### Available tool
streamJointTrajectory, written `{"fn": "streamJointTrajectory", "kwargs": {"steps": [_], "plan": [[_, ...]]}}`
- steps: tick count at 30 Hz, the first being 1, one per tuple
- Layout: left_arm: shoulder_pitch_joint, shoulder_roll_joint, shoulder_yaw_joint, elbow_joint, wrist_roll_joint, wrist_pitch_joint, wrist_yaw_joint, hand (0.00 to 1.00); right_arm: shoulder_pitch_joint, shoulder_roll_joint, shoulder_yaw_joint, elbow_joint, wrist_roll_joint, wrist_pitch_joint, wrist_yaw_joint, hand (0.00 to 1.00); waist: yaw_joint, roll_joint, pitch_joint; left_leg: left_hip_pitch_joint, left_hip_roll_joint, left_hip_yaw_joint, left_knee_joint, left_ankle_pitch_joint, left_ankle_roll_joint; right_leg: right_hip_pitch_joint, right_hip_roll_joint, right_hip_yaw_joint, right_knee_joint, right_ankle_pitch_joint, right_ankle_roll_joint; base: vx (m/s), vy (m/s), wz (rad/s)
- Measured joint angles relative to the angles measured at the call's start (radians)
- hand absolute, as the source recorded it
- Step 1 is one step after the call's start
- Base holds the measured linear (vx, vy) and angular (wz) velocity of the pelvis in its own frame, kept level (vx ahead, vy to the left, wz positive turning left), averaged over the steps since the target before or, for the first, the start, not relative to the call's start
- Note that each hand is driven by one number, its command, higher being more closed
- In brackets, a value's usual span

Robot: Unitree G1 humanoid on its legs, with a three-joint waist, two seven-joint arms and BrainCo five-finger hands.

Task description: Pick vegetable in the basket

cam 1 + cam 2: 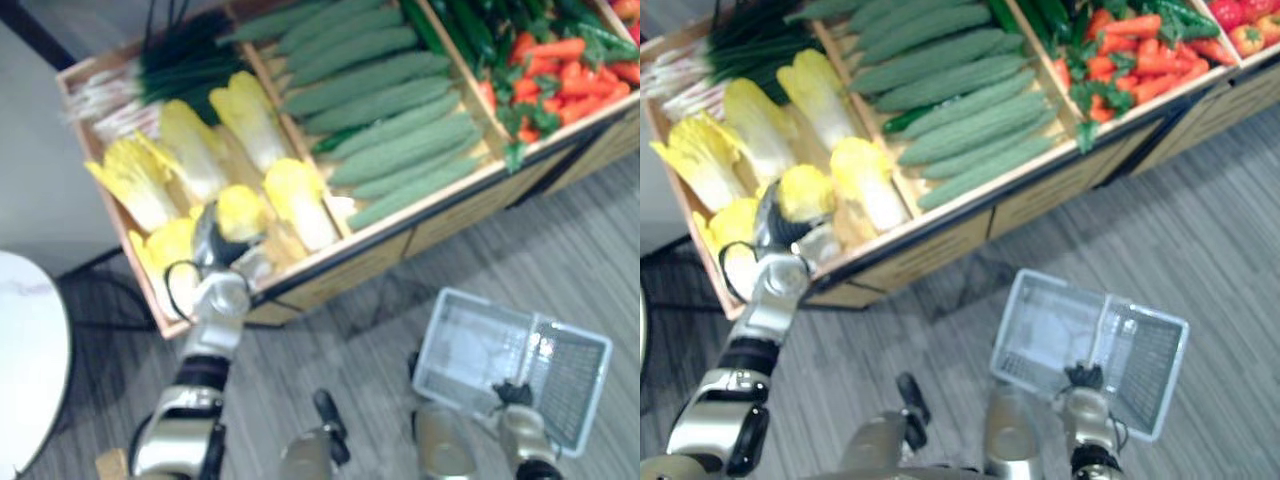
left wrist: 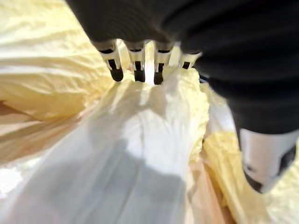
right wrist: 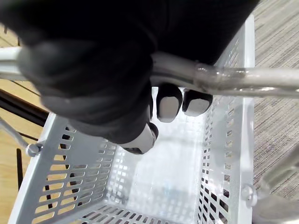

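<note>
We see six yellow cabbages lying in the left compartment of the wooden bench (image 1: 345, 268), beside one bundle of spring onions (image 1: 180, 60) at its back. The left hand (image 1: 213, 243) is at the nearest of them: its fingers (image 2: 139, 63) are stretched out in a row with their dark tips resting on the leafy top of one cabbage (image 2: 149, 140), and the thumb (image 2: 266, 158) stands apart on the other side, so the hand is spread over the cabbage and has not closed round it. The next compartment holds a heap of long bumpy green gourds (image 1: 380, 100), about ten, though they overlap too much for us to count them surely. Past them lies a pile of orange carrots (image 1: 555, 70) with green tops, too tangled to count, and about four red peppers (image 1: 1230, 15) show at the far corner. The right hand (image 1: 1085, 388) has its fingers (image 3: 169, 101) curled round the handle (image 3: 243, 77) of the one grey plastic basket (image 1: 470, 345), which hangs above the striped floor (image 1: 560, 240), well apart from the cabbages, with nothing in it.
</note>
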Motion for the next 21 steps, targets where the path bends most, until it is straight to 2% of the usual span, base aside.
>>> {"fn": "streamJointTrajectory", "kwargs": {"steps": [1, 2, 7, 10, 14, 19, 21], "plan": [[-0.009, 0.002, 0.0, 0.005, 0.0, 0.005, 0.002, 0.0, -0.003, 0.0, -0.002, 0.0, 0.003, 0.0, -0.002, 1.0, -0.002, 0.0, 0.007, -0.001, -0.001, 0.001, 0.0, 0.0, 0.0, -0.002, 0.0, 0.002, 0.0, 0.0, 0.001, 0.0, 0.008, -0.12], [-0.025, 0.005, 0.0, 0.02, 0.0, 0.006, 0.005, 1.0, -0.004, -0.002, -0.003, -0.002, 0.02, -0.002, -0.003, 1.0, -0.002, -0.001, 0.013, -0.008, -0.001, 0.004, 0.0, 0.0, 0.0, -0.012, 0.0, 0.005, 0.003, 0.0, 0.001, -0.01, -0.001, -0.05], [-0.129, 0.051, -0.017, 0.104, 0.0, 0.007, 0.034, 1.0, -0.026, -0.001, -0.01, -0.038, 0.041, -0.006, -0.007, 1.0, -0.003, -0.009, 0.058, -0.059, -0.003, 0.021, 0.004, 0.007, 0.005, -0.079, 0.001, 0.025, 0.021, 0.004, 0.001, -0.01, -0.01, -0.08], [-0.148, 0.076, -0.025, 0.096, 0.0, 0.003, 0.058, 1.0, -0.032, 0.0, -0.006, -0.044, 0.063, -0.016, -0.027, 1.0, 0.002, -0.007, 0.06, -0.098, -0.004, 0.035, 0.005, 0.014, 0.009, -0.126, 0.001, 0.032, 0.031, 0.007, 0.002, 0.0, -0.006, -0.03], [-0.178, 0.073, -0.039, 0.093, 0.001, 0.003, 0.064, 1.0, -0.031, 0.003, 0.007, -0.081, 0.069, -0.018, -0.035, 1.0, 0.027, -0.011, 0.063, -0.112, 0.0, 0.059, 0.004, 0.015, 0.008, -0.152, 0.002, 0.049, 0.032, 0.012, 0.004, -0.04, -0.021, -0.1], [-0.191, 0.067, -0.056, 0.096, 0.03, 0.008, 0.059, 1.0, -0.005, 0.005, 0.021, -0.129, 0.069, -0.018, -0.035, 1.0, 0.025, -0.014, 0.064, -0.097, 0.0, 0.064, 0.004, 0.015, 0.009, -0.139, -0.003, 0.052, 0.035, 0.015, 0.008, 0.0, -0.008, -0.03], [-0.192, 0.059, -0.075, 0.097, 0.03, 0.014, 0.036, 1.0, 0.012, 0.005, 0.031, -0.132, 0.069, -0.018, -0.035, 1.0, 0.023, -0.016, 0.066, -0.057, 0.002, 0.062, 0.004, 0.015, 0.008, -0.096, -0.005, 0.047, 0.034, 0.015, 0.008, 0.07, 0.011, 0.03]]}}
